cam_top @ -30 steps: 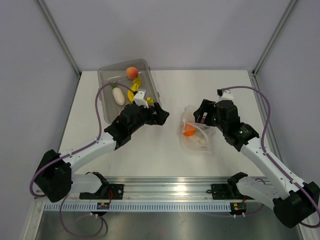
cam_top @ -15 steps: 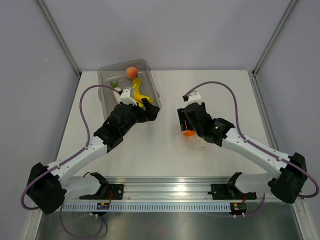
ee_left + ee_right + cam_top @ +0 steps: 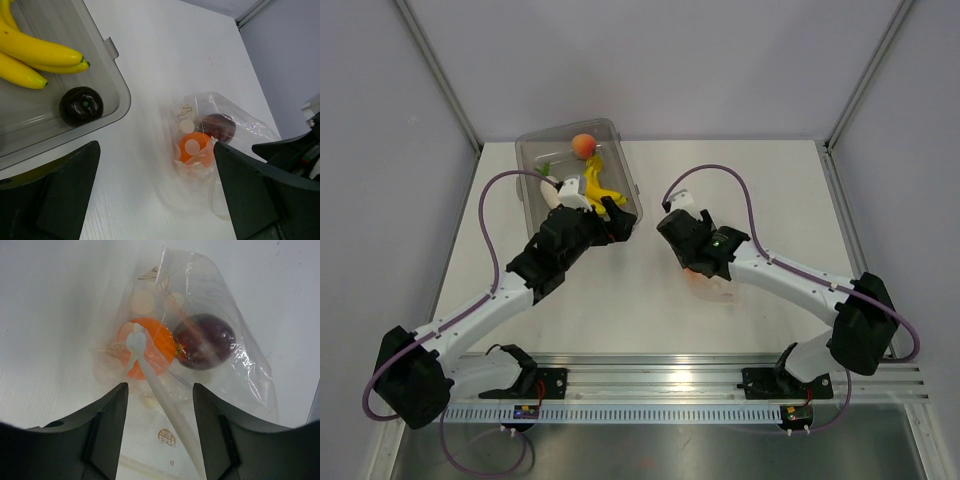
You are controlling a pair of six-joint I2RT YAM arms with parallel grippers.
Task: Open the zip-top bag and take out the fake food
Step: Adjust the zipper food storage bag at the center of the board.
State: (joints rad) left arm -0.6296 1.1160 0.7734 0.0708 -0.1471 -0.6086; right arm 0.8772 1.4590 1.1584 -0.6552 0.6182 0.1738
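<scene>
Past halfway, I reckon: bananas [image 3: 35, 50], peach [image 3: 583, 144], dark ball [image 3: 81, 106] in tub [image 3: 107, 75]. Orange [image 3: 150, 342] and apple [image 3: 205, 340] inside bag [image 3: 240, 365] on surface. Right tool [image 3: 159, 390] spread over bag, left tool [image 3: 155, 150] spread by tub, both empty.

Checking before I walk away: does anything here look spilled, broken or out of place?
Nothing stands out. The bag lies crumpled on the table with the orange and the apple inside; the bananas sit in the tub. No spill shows.
</scene>
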